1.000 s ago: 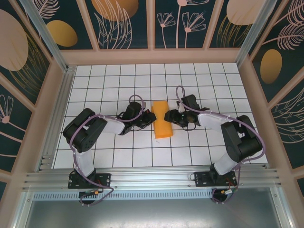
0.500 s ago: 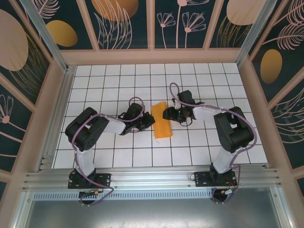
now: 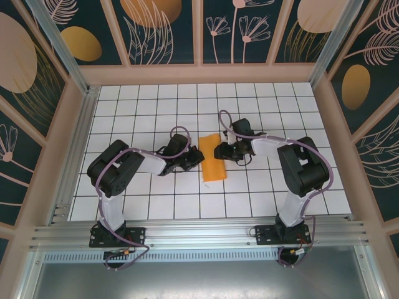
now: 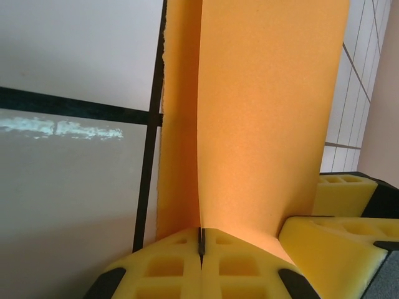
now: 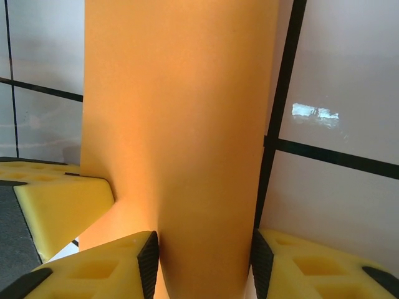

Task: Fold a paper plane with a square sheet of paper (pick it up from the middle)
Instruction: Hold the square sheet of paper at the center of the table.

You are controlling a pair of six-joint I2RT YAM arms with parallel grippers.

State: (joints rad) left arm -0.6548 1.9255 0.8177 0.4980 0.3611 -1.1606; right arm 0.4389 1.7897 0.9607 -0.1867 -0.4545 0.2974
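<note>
The square sheet of paper is orange and folded over into a narrow strip in the middle of the white grid table. My left gripper is at its left edge, shut on it. In the left wrist view the yellow pads meet with the paper rising out of the seam. My right gripper is at the strip's right side, open. In the right wrist view its pads straddle the paper's rounded fold. No finished paper plane is visible.
The two grippers face each other across the strip, close together: a right finger shows in the left wrist view and a left finger in the right wrist view. Wooden frame walls with dark patterned panels enclose the table.
The right gripper has shifted up and left, closing in on the strip's right side, its forearm swinging inward. The strip's top end has tilted slightly left. The left gripper has barely moved.
</note>
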